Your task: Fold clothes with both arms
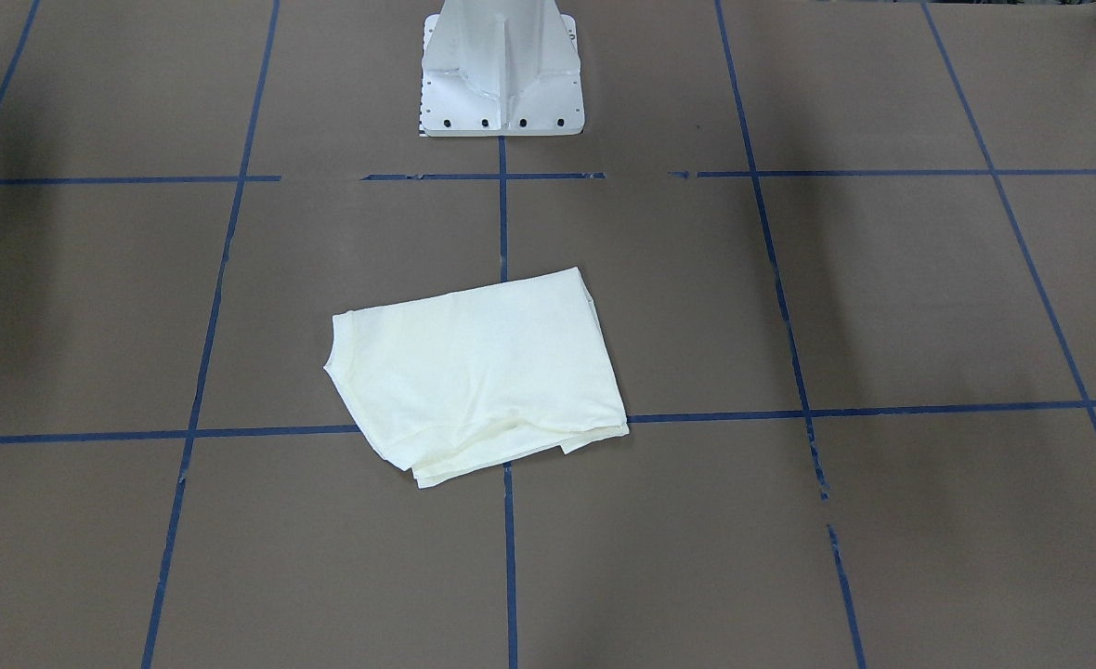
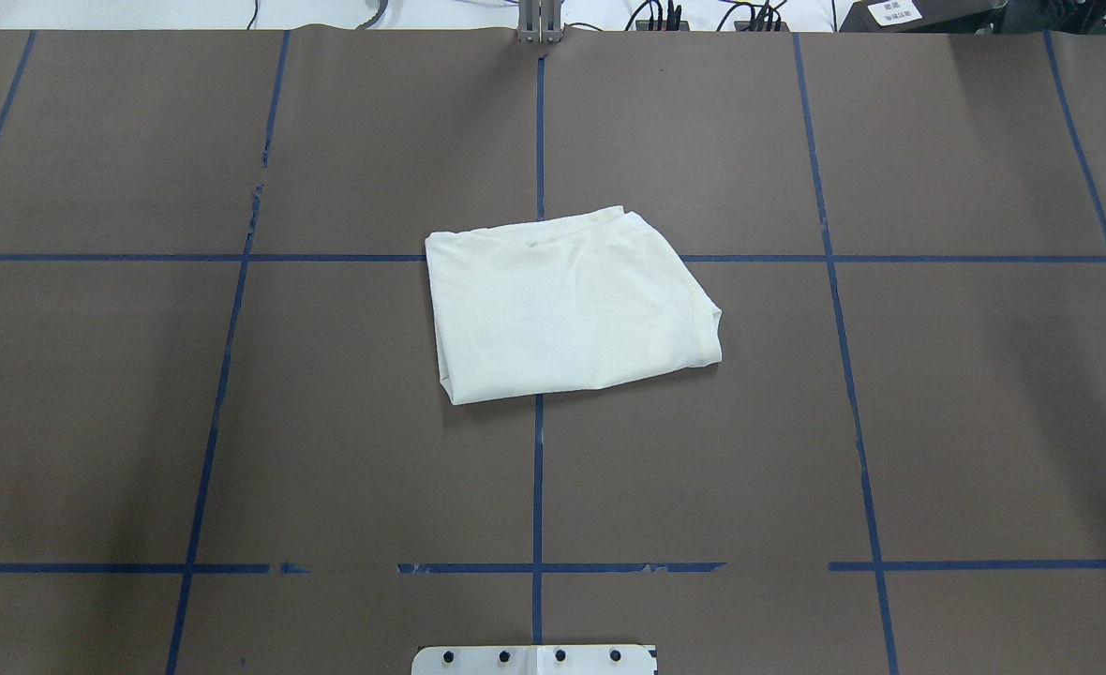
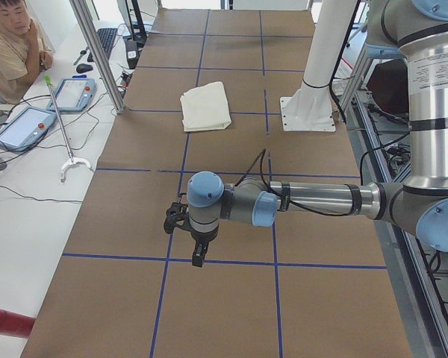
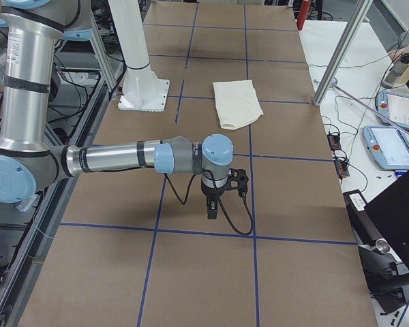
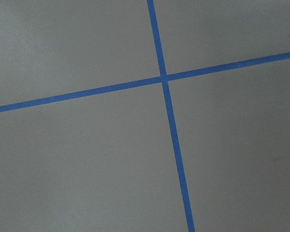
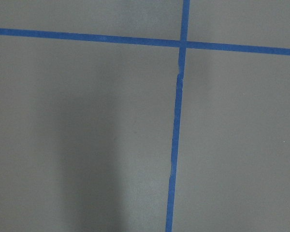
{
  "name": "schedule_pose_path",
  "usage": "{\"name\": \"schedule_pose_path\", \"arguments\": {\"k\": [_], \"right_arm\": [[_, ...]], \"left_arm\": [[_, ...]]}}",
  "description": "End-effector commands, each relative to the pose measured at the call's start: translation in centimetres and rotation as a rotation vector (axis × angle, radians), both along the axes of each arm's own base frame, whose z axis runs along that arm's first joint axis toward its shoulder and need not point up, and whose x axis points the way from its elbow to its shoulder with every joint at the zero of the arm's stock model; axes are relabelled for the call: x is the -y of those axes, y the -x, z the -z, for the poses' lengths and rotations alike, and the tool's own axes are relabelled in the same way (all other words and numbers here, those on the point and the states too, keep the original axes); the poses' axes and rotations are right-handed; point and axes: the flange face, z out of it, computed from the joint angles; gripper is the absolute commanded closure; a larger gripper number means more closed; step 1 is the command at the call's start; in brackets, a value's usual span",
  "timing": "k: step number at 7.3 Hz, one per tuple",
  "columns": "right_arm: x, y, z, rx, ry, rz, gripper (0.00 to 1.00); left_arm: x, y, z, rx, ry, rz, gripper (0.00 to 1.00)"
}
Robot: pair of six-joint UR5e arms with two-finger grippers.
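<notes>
Above the table (image 3: 119,298), the left claw (image 3: 198,257) and the right claw (image 4: 212,211) point down; I cannot tell whether they are spread or closed. Well away from both, between them, the folded T-shirt (image 2: 567,305) lies flat.

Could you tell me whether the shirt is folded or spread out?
Folded: the cream shirt lies as a compact rectangle, layered edges visible, no sleeves showing.

T-shirt (image 2: 572,305): plain cream-white | table (image 2: 141,422): brown, blue tape grid
</notes>
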Motion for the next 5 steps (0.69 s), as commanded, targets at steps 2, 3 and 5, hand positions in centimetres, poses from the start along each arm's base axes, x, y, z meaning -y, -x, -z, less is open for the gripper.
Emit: {"name": "schedule_pose_path", "arguments": {"k": [2,3,5], "right_arm": [[0.05,0.01,0.31,0.001,-0.009,0.000,0.00],[0.15,0.03,0.45,0.004,-0.030,-0.001,0.00],[0.20,0.03,0.53,0.005,-0.038,-0.001,0.00]], "left_arm": [[0.05,-0.12,0.33,-0.003,-0.007,-0.003,0.00],[0.06,-0.13,0.42,-0.005,-0.008,-0.003,0.00],[-0.01,-0.13,0.41,-0.005,-0.007,-0.003,0.00]]}}
